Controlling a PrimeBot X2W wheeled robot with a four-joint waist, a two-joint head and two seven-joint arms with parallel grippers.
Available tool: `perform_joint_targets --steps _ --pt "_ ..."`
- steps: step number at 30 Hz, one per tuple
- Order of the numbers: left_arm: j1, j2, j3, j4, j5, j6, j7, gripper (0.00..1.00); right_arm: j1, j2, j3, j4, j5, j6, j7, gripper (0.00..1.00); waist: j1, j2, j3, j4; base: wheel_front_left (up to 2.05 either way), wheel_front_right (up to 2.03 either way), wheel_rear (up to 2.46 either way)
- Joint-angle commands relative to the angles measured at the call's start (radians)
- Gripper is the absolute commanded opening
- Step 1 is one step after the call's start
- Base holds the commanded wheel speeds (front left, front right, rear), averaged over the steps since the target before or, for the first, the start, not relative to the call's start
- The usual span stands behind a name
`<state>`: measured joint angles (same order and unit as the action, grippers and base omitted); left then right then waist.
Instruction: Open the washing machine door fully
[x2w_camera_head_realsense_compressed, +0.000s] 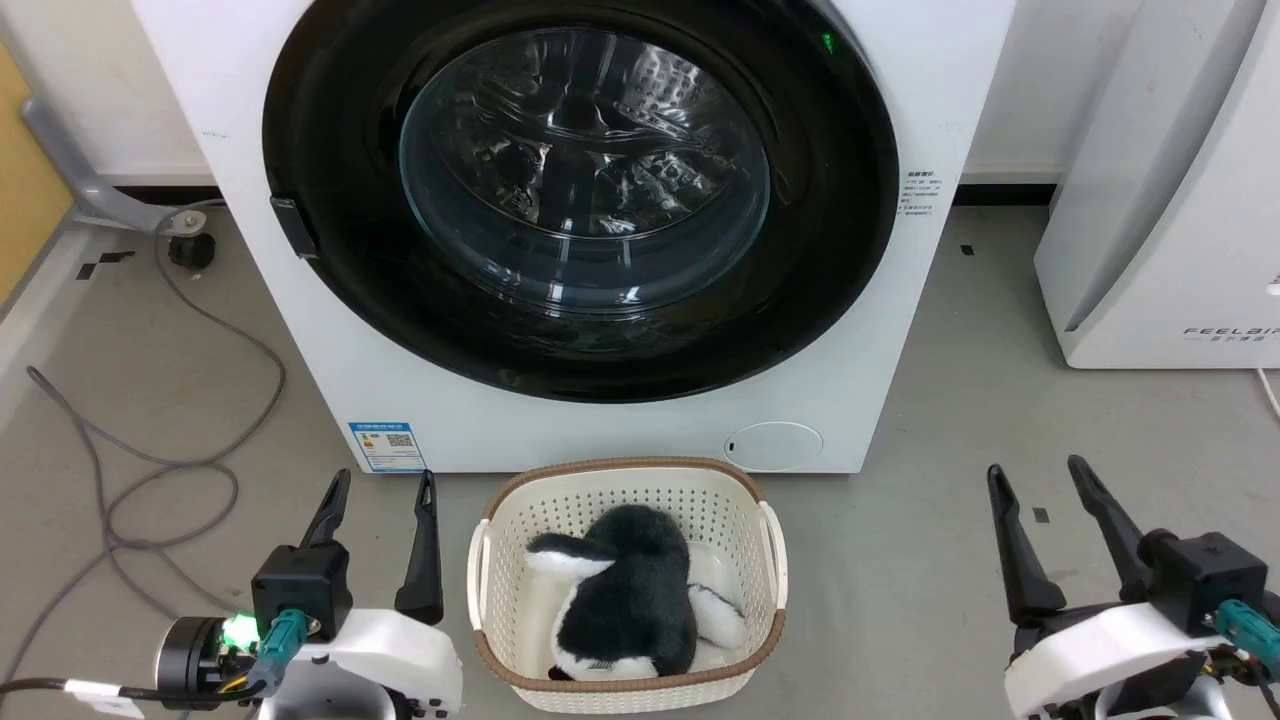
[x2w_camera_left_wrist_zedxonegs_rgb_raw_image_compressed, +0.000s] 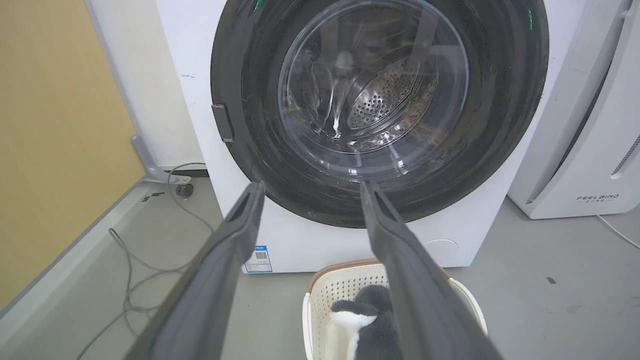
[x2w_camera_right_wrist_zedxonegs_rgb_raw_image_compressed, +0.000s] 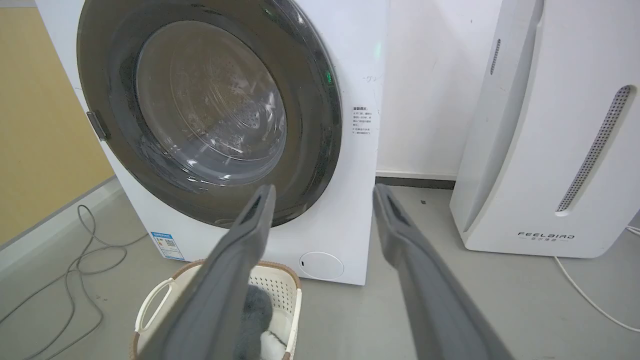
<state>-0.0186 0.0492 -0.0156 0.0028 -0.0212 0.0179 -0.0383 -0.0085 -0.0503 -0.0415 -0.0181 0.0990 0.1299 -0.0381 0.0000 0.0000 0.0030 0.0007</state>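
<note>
Flush against front of washing machine: washing machine door, fully closed. Zero progress; catching its edge and the whole swing-out left to do. Low, well apart from door: left end effector, right end effector, both spread wide, empty.

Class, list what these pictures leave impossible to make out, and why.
- Head view: big white washing machine's top, cut off by the upper edge.
- Head view: small grey printed label, too small to read.
- Left wrist view: black-and-white plush toy, partly behind a dark finger.
- Head view: drum interior, blurred by reflections in the glossy black round door's glass.
</note>
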Motion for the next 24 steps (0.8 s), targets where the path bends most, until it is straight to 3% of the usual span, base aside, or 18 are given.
perform_joint_targets --steps 1,13,14,15,16,24 --pt "-0.002 0.0 -0.002 -0.007 -0.006 0.008 -0.011 1.0 0.0 0.0 -0.008 -0.01 0.018 0.0 -0.012 1.0 0.0 0.0 0.0 0.0 0.0 0.0 0.0" --pt "0.0 0.0 -0.009 -0.011 -0.016 0.019 -0.036 1.0 0.001 0.0 -0.017 -0.015 0.065 0.0 -0.037 1.0 0.0 0.0 0.0 0.003 0.0 0.0 0.0" --pt "0.001 0.0 -0.01 -0.011 -0.018 0.02 -0.038 1.0 0.002 0.0 -0.016 -0.015 0.075 0.0 -0.039 0.76 0.0 0.0 0.0 0.003 0.0 0.0 0.0" --pt "0.001 0.0 -0.011 -0.011 -0.019 0.021 -0.04 1.0 0.002 0.0 -0.016 -0.015 0.085 0.0 -0.041 0.23 0.0 0.0 0.0 0.003 0.0 0.0 0.0" --pt "0.001 0.0 -0.011 -0.011 -0.021 0.022 -0.042 1.0 0.002 0.0 -0.017 -0.016 0.095 0.0 -0.043 0.0 0.0 0.0 0.0 0.003 0.0 0.0 0.0" --pt "0.001 0.0 -0.016 -0.013 -0.033 0.028 -0.059 1.0 0.004 0.0 -0.018 -0.002 0.267 0.0 -0.059 0.0 0.0 0.0 0.0 0.004 0.0 0.0 0.0"
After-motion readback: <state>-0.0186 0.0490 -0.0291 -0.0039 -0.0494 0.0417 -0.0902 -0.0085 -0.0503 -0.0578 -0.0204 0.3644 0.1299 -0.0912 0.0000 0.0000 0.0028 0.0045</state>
